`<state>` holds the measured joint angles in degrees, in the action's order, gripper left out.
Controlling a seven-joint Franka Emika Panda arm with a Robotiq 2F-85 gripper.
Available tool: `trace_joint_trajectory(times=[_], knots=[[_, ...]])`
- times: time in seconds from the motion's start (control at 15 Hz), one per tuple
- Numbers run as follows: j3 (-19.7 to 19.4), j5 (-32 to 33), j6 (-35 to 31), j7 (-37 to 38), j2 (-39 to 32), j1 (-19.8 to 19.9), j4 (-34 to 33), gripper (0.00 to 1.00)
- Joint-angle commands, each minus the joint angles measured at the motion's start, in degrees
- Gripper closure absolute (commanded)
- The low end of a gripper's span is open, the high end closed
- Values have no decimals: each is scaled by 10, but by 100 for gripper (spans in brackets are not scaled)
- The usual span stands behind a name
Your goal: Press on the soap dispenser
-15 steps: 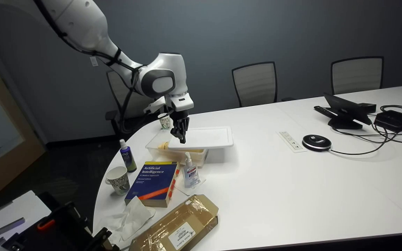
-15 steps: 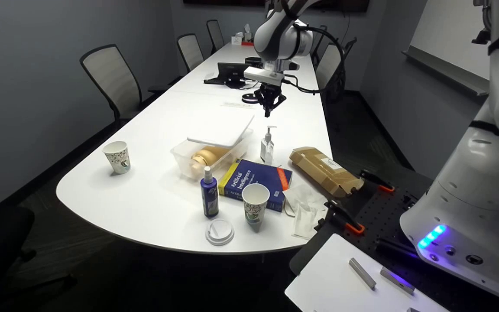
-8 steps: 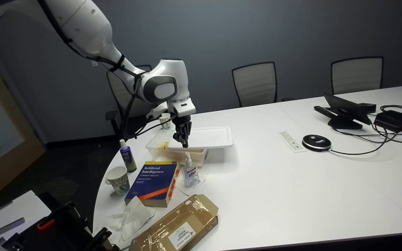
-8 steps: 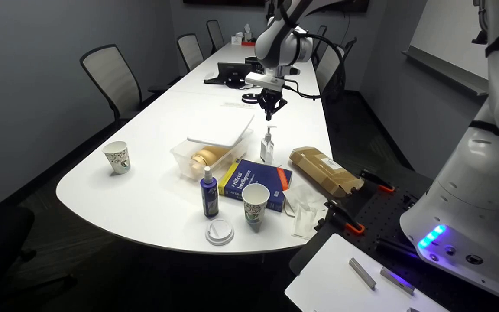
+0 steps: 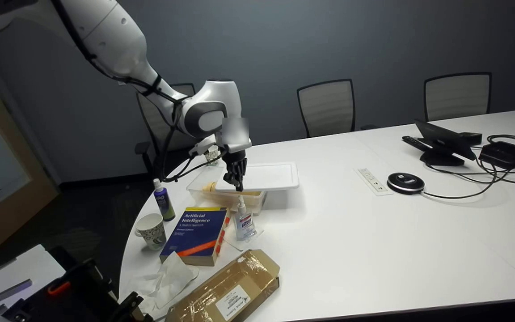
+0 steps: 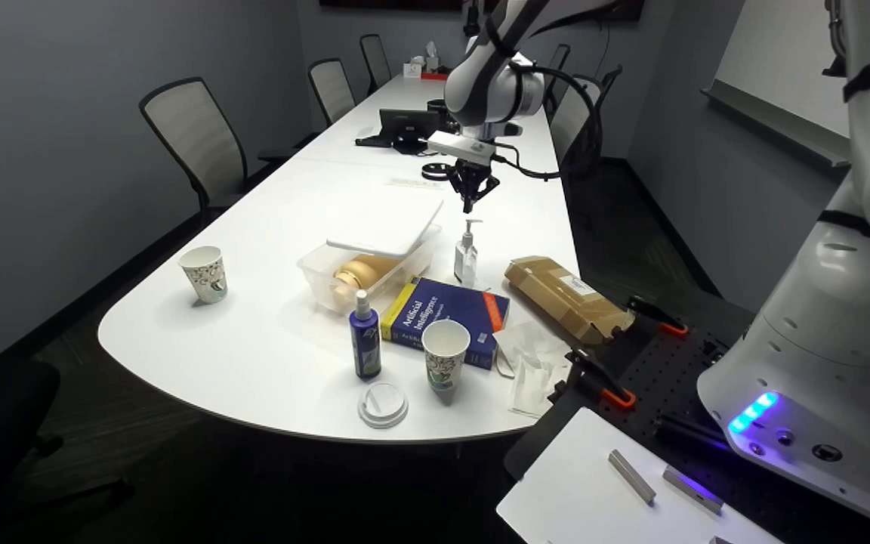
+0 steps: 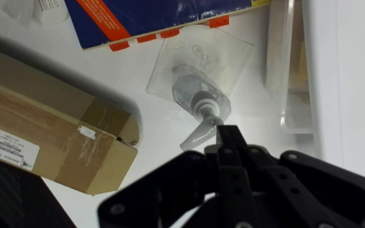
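i see claw (image 7: 231, 134) pressed together, gripping nothing, just above soap dispenser (image 5: 245, 226). step in hand, likely: alignment. next: should centre on pump head (image 7: 203, 129), press straight down.

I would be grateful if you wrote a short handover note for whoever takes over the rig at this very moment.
The black two-finger end effector is shut, with nothing visible in its grip.
The small clear plastic soap dispenser stands upright beside the thick blue book with a yellow band, not touching it.
Done: the end effector is poised over the dispenser's whitish pump head; a small gap shows in both exterior views.
Left: lower onto the pump head and press it, perhaps checking centring first.
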<state>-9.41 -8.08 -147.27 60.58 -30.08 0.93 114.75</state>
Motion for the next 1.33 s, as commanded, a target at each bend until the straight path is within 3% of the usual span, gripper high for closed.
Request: trace_joint_trajectory(times=[0.0, 1.27], knots=[[-13, 5, -8, 16, 0, -14, 4, 100], [-7, -6, -10, 7, -32, -10, 0, 100]])
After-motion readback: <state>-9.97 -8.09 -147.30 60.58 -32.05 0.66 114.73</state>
